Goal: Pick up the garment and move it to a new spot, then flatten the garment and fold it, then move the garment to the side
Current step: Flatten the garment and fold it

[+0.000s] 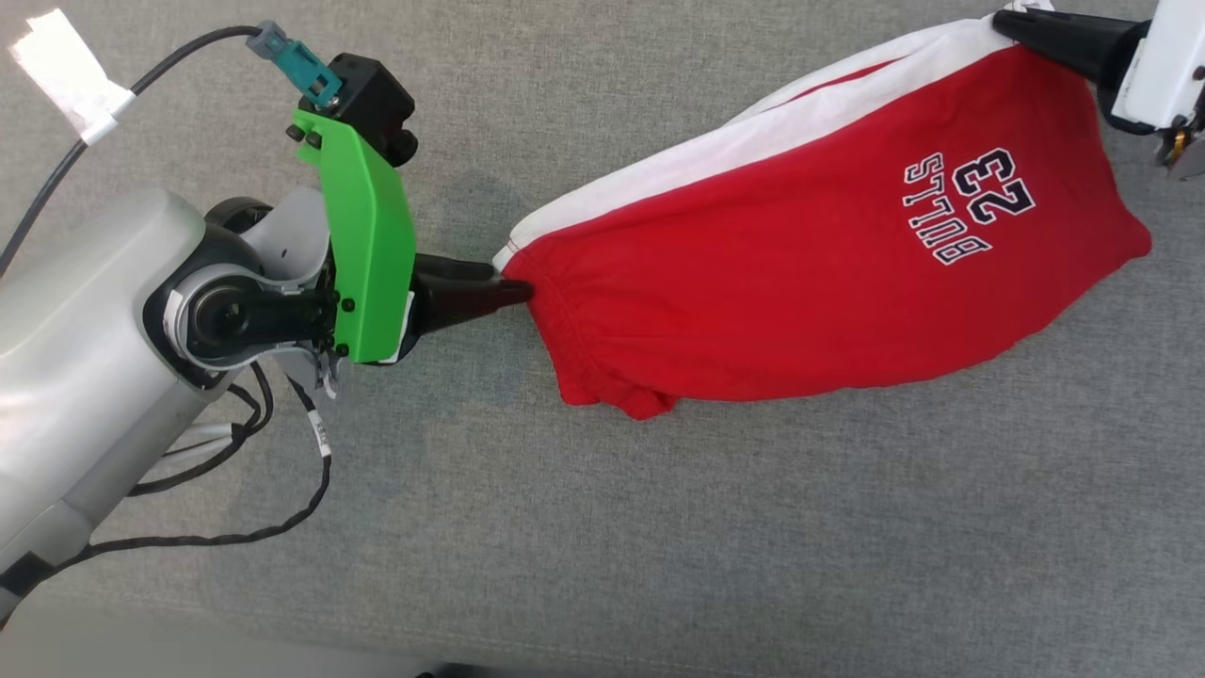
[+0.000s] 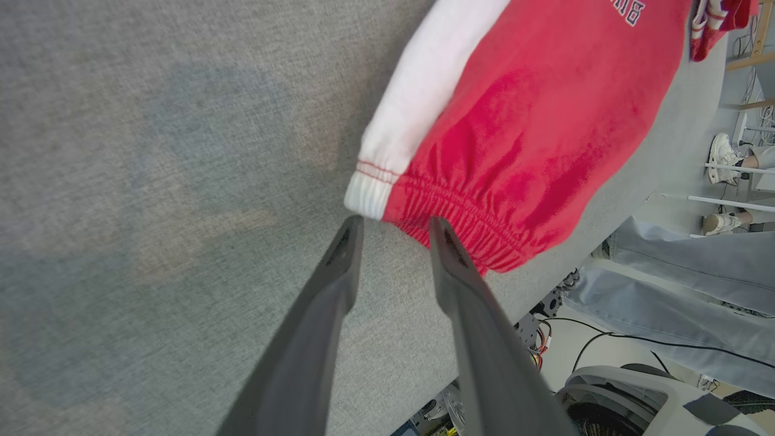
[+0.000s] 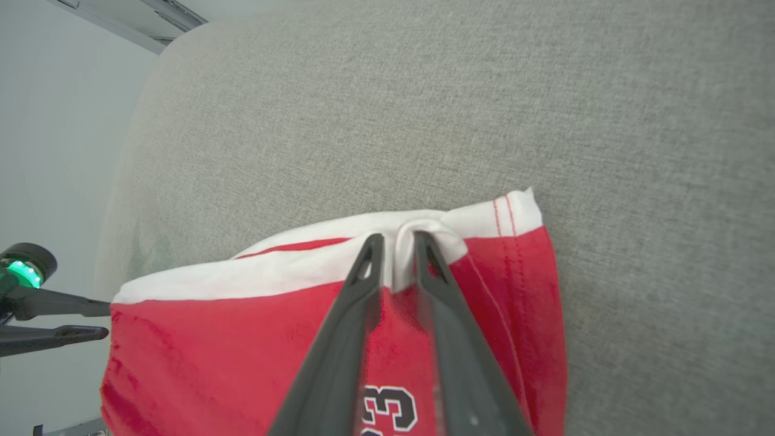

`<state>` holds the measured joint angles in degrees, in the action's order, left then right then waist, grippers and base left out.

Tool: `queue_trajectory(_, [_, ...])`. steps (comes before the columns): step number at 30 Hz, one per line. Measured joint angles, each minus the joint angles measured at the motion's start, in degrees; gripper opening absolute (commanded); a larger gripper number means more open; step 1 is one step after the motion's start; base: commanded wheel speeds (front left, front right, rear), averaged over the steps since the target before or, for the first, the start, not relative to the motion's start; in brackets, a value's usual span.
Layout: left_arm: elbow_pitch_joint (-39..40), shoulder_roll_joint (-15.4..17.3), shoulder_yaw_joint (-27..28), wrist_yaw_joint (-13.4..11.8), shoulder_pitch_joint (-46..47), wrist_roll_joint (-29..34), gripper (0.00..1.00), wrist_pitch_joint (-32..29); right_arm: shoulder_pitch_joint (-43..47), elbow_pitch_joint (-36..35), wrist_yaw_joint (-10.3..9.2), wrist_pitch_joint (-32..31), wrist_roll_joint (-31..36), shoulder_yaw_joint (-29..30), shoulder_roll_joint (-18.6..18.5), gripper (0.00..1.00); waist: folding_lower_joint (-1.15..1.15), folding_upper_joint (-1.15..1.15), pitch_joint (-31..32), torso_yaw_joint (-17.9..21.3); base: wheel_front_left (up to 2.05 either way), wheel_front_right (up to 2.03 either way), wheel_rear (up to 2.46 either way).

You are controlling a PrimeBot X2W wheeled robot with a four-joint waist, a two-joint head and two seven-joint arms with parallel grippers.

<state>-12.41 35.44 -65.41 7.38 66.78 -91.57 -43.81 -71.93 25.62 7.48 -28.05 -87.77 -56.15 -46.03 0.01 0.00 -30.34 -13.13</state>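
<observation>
Head view: the red-and-white garment [image 1: 810, 282] lies stretched slantwise across the grey cloth surface [image 1: 659, 546], with wide bare room below it. The left gripper [image 2: 393, 227] stands parted at the waistband edge, holding nothing. The right gripper [image 3: 399, 242] stands part open, with the white cloth near the hem loose between its tips.

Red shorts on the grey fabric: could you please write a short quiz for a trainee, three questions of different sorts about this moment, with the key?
1. True or false: the left end effector is closed tight on the waistband of the red shorts.
2. Multiple choice: which number is printed on the shorts? A) 32 B) 23 C) 45
3. Short answer: what colour is the cloth that lies between the tips of the right end effector?

Key
1. False: its two fingers stand apart, with the tips at the waistband edge.
2. B
3. White
</observation>
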Motion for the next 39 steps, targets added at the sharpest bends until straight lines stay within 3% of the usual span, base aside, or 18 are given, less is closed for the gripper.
queue_trajectory(9, [1.4, 2.3, 0.5, 0.0, -0.4, 2.3, 1.0, 2.5, 2.5, -3.2, 0.0, 9.8, 2.3, 0.5, 1.2, 1.0, 0.0, 0.0, 4.0, 1.2, 0.0, 0.0, 0.0])
queue_trajectory(16, [2.7, 5.8, 2.5, -0.3, -2.6, 18.4, 1.0, 24.2, 6.8, 0.1, 0.0, 27.2, 8.2, 1.5, 2.5, 1.0, 0.0, 0.0, 9.0, 2.3, 0.0, 0.0, 0.0])
queue_trajectory(20, [1.9, 6.6, 3.3, -3.6, -7.6, 24.8, 1.0, 36.6, 11.2, 2.2, 0.0, 35.5, 9.6, 1.8, 4.0, 1.0, 0.0, 0.0, 12.1, 2.9, 0.0, 0.0, 0.0])
queue_trajectory(22, [2.4, 6.6, 4.8, -6.5, -10.3, 25.9, 1.0, 43.2, 13.3, 3.8, 0.0, 39.2, 11.2, 1.8, 4.2, 1.0, 0.0, 0.0, 13.6, 3.1, 0.0, 0.0, 0.0])
queue_trajectory(28, [5.1, 6.4, 8.2, -15.4, -19.7, 27.3, 1.0, 56.2, 18.3, 7.8, 0.0, 42.3, 13.2, 2.6, 6.6, 1.0, -0.01, 0.0, 16.7, 3.3, 0.0, 0.0, 0.0])
queue_trajectory(32, [8.5, 4.5, 11.4, -20.7, -25.7, 29.7, 1.0, 58.6, 21.5, 11.4, 0.0, 42.3, 13.2, 1.8, 7.6, 1.0, -0.01, 0.0, 17.6, 2.4, 0.0, 0.0, 0.0])
queue_trajectory(34, [10.3, 3.0, 14.0, -22.2, -29.4, 31.5, 1.0, 58.6, 22.1, 13.0, 0.0, 41.4, 12.4, 1.6, 7.8, 1.0, -0.01, 0.0, 17.6, 1.7, 0.0, 0.0, 0.0])
queue_trajectory(39, [13.7, -3.9, 23.6, -23.5, -40.2, 38.7, 1.0, 58.8, 22.3, 17.5, 0.0, 38.6, 10.7, 1.0, 8.2, 1.0, 0.0, 0.0, 17.2, -0.4, 0.0, 0.0, 0.0])
